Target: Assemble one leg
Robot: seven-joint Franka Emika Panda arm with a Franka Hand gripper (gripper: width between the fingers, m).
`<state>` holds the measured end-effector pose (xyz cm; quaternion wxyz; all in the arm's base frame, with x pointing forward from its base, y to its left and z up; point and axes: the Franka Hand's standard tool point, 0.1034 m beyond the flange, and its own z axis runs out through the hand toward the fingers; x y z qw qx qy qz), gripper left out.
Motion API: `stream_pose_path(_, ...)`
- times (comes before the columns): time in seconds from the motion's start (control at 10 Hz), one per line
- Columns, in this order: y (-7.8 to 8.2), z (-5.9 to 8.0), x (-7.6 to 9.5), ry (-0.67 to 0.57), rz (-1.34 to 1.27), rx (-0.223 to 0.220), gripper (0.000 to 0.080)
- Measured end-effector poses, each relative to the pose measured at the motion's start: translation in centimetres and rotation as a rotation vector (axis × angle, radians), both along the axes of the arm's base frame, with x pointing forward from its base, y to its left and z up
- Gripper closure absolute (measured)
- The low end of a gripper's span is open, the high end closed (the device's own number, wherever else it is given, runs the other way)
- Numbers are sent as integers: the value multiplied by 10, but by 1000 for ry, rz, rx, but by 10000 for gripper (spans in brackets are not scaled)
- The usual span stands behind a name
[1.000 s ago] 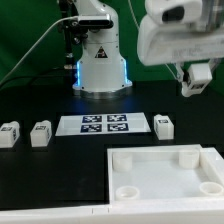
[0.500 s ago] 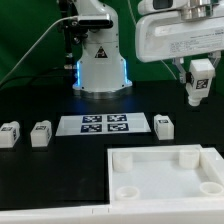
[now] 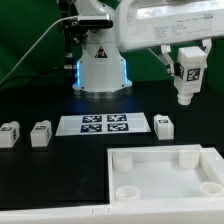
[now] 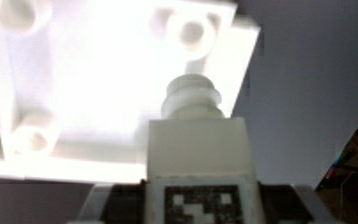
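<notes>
My gripper (image 3: 188,62) is shut on a leg (image 3: 187,76), a small white block with a black-and-white tag. I hold it in the air, peg end down, above the far right part of the large white square piece (image 3: 160,158). In the wrist view the held leg (image 4: 201,140) sits between the dark fingers of my gripper (image 4: 199,205), and its ribbed peg points toward the white square piece (image 4: 87,90) and its round corner sockets. Three more legs lie on the black table: two at the exterior view's left (image 3: 10,134) (image 3: 41,133) and one right of the marker board (image 3: 164,124).
The marker board (image 3: 105,124) lies flat in the middle of the table. The arm's base (image 3: 100,65) with a blue light stands behind it. A green backdrop closes off the rear.
My gripper has carried the leg toward the exterior view's left and a little higher. The hand has turned, so the leg's tag now faces the camera more squarely.
</notes>
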<state>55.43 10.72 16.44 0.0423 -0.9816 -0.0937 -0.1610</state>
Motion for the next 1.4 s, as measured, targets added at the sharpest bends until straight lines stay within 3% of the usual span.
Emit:
stream_pose_path(0.1,-4,4,19,-19,5,1,511)
stream_pose_path(0.6,-2,-2,13,-6,9,0,511)
stream_pose_path(0.8,0,-23,32,-55,-2,17,511)
stream_pose_path(1.0,-1,-26,61,-124,-16,30,511)
stream_pose_path(1.1,0,-34,68,-165,-24,38,511)
stream_pose_path(1.4,14,-53,62,-199,-20,50,511)
